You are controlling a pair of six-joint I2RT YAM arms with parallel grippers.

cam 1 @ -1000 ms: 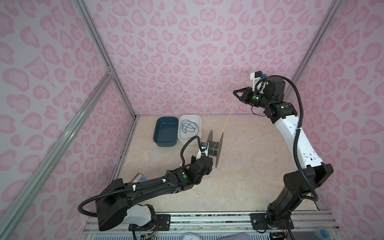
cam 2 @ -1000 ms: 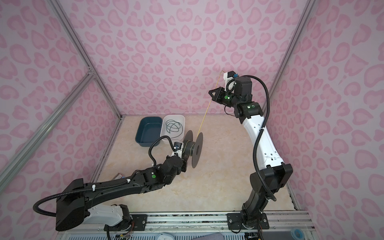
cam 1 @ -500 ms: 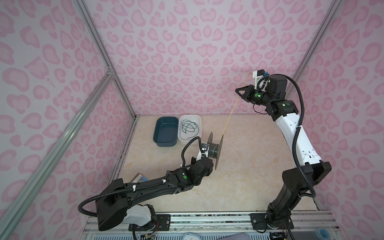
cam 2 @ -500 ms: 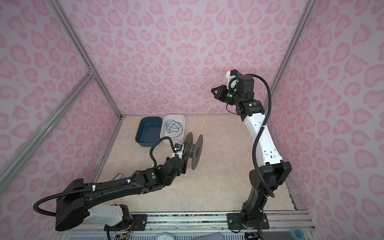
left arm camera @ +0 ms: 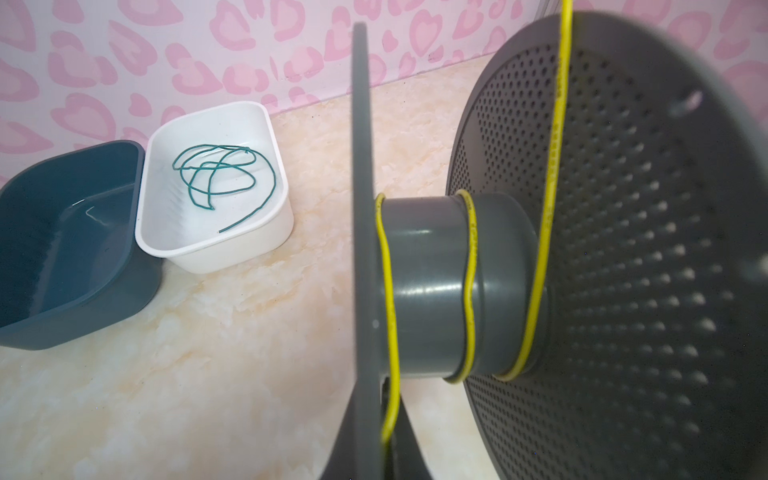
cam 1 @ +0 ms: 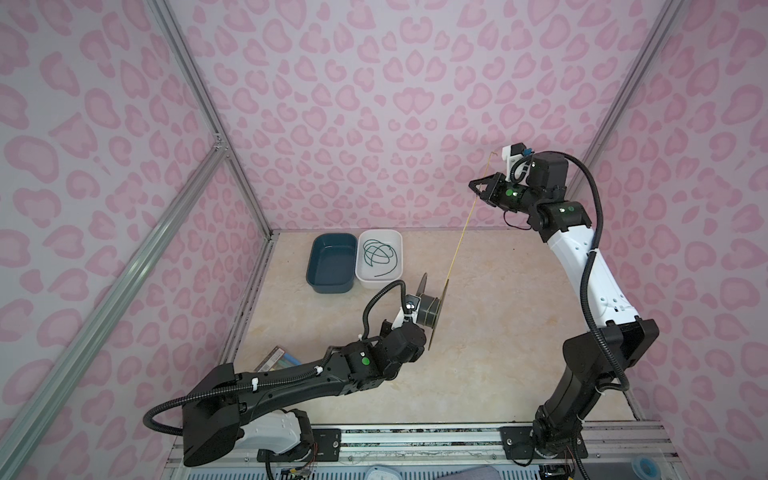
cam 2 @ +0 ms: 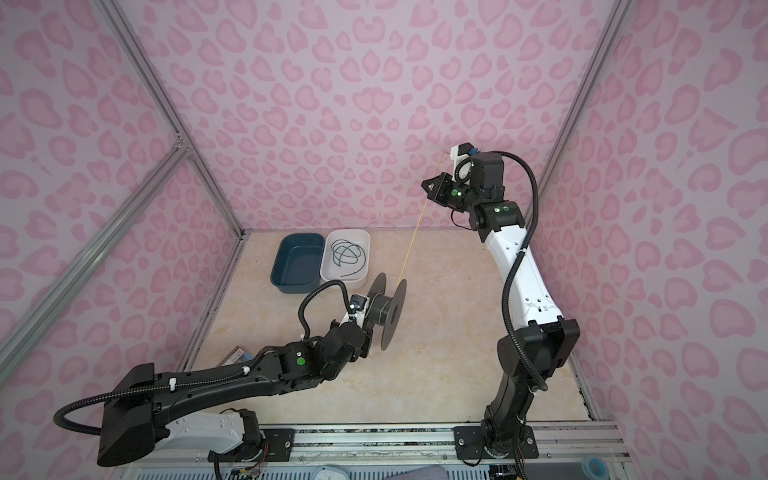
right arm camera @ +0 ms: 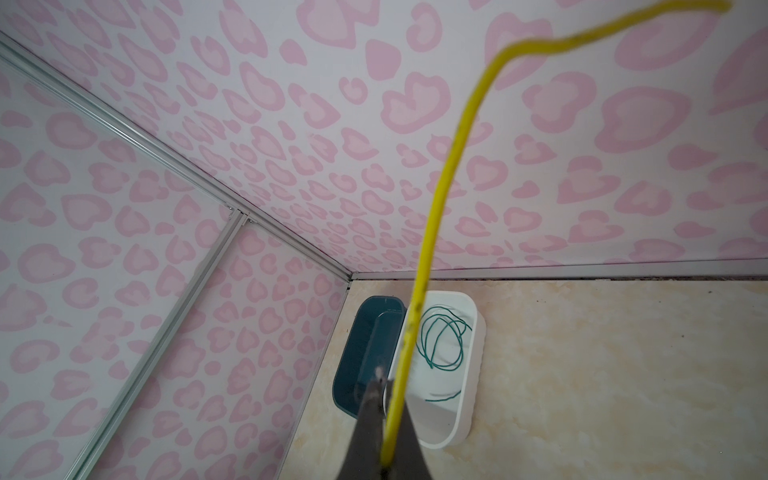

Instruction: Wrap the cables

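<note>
The yellow cable [left arm camera: 469,270] lies in a few loose turns round the hub of a grey spool [cam 2: 388,309]. From there it climbs over the rim of the far flange. In both top views it runs as a straight, taut line [cam 1: 461,245] [cam 2: 415,241] up to the right claw [cam 1: 478,189]. That claw is raised high near the back wall, and its jaws are closed on the cable. The right wrist view shows the cable [right arm camera: 432,232] coming out from between the pinched fingers [right arm camera: 376,399]. Its free end bends away above them.

The left claw [cam 2: 365,312] holds the spool above the table [cam 1: 498,332], with the axle roughly level. Its jaws are clamped on the near flange, which shows edge-on in the left wrist view.

The green cable [cam 1: 378,255] [left arm camera: 220,174] lies in loose loops inside the white bin [cam 1: 380,284], at the back of the table. A blue bin [cam 1: 332,286] stands just beside it, toward the left wall. Both bins are well apart from the spool.
</note>
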